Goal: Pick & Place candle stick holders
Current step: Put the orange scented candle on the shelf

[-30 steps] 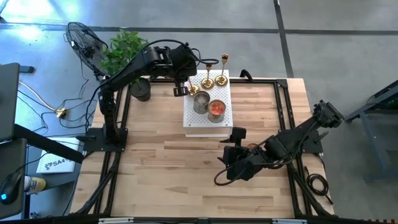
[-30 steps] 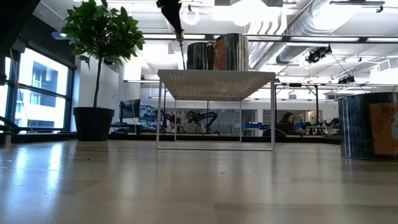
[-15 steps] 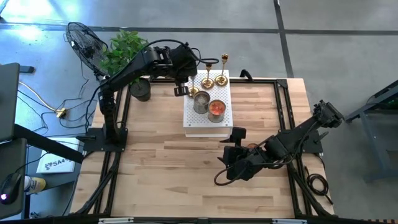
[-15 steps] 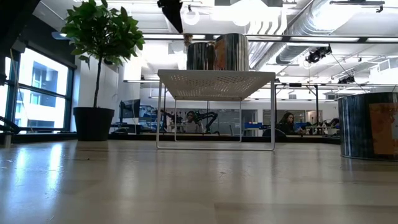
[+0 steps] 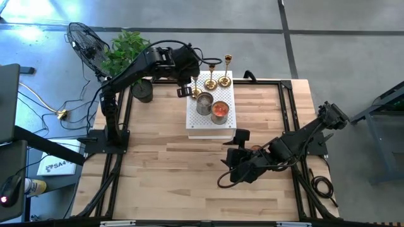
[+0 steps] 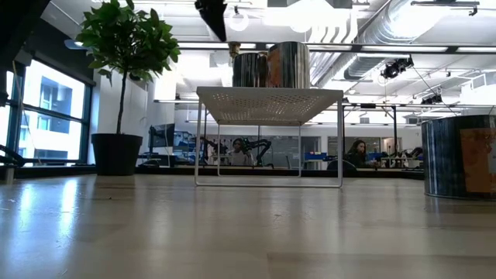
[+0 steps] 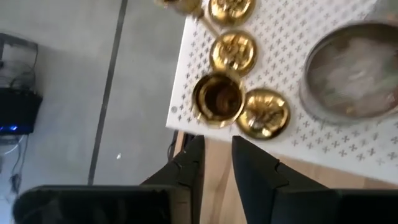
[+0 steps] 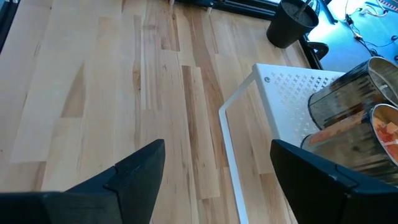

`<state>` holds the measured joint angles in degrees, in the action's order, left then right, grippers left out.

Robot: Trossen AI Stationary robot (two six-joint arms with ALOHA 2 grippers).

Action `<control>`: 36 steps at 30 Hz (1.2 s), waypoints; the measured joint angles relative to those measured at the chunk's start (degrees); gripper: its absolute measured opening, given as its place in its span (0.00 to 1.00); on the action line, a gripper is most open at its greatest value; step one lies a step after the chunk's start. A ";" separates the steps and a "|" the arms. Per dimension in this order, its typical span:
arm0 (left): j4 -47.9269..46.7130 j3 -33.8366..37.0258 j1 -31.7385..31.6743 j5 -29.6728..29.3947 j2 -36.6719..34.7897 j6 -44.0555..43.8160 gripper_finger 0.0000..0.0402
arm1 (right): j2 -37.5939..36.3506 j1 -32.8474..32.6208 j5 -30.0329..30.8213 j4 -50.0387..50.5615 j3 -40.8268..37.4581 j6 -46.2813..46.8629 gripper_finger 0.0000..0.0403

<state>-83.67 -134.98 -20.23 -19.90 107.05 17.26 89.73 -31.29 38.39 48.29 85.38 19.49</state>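
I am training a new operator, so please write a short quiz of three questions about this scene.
1. True or false: the left gripper grips a candle stick holder.
2. How many candle stick holders stand on the white rack? A two, B three, C five.
3. What else stands on that rack?
Key: 1 false, its fingers are empty; 2 B; 3 two metal tins.

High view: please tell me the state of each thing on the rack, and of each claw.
Rack: standing on the table.
Left candlestick: upright on the rack, not held.
Middle candlestick: upright, not held.
Right candlestick: upright, not held.
Grey tin: upright, top open.
Orange-filled tin: upright, top open.
Left claw: slightly open, empty, beside the left candlestick.
Right claw: wide open, empty, over the table.
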 joint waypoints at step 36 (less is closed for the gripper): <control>-6.03 27.96 18.59 23.24 -11.98 -23.62 0.46 | -5.83 -4.51 -11.18 41.89 -0.13 47.52 0.71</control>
<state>-89.71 -107.02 -1.63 3.34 95.07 -6.37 83.90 -35.80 27.21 90.19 85.26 67.01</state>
